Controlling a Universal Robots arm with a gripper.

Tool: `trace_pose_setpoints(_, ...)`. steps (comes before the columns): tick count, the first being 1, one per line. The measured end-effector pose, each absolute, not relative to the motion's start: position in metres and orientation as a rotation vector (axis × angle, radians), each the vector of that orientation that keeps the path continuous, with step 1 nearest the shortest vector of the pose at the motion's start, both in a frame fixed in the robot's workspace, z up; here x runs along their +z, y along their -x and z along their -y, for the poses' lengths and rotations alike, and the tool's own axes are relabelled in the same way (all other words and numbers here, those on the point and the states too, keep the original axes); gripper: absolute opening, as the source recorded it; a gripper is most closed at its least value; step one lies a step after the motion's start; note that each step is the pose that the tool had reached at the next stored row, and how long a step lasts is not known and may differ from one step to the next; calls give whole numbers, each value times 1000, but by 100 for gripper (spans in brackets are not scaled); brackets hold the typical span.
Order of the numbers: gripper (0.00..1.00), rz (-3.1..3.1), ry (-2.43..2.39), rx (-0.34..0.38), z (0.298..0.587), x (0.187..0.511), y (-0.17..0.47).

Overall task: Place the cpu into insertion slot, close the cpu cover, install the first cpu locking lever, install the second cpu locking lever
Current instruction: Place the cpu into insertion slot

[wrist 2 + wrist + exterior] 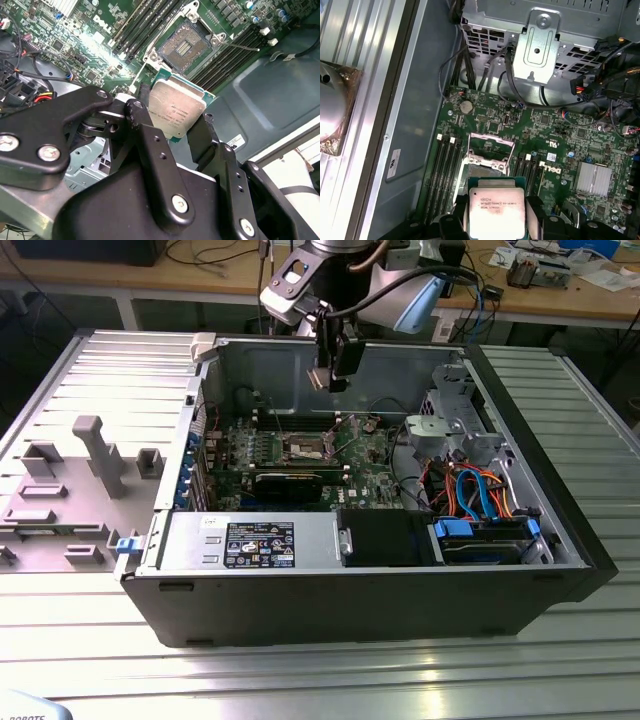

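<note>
Squareness counts: the hand [172, 120], gripping the cpu [496, 210] by its edges high above the open insertion slot [184, 46], needs it level and corner-matched.

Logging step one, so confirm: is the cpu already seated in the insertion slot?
No, the cpu sits clamped between the fingers, clear of the insertion slot, whose dark centre is bare.

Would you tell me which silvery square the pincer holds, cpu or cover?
The cpu: the solid grey chip in the pincer, above the board; the cover is a windowed frame at the slot.
</note>
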State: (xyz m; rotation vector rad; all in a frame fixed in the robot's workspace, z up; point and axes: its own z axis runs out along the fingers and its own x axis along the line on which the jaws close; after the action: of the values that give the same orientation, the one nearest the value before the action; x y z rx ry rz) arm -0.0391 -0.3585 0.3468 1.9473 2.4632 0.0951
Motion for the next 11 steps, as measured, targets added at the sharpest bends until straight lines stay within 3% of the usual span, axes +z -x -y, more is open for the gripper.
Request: trace_pose_setpoints(11, 55, -2463, -1947, 96, 359, 345, 39)
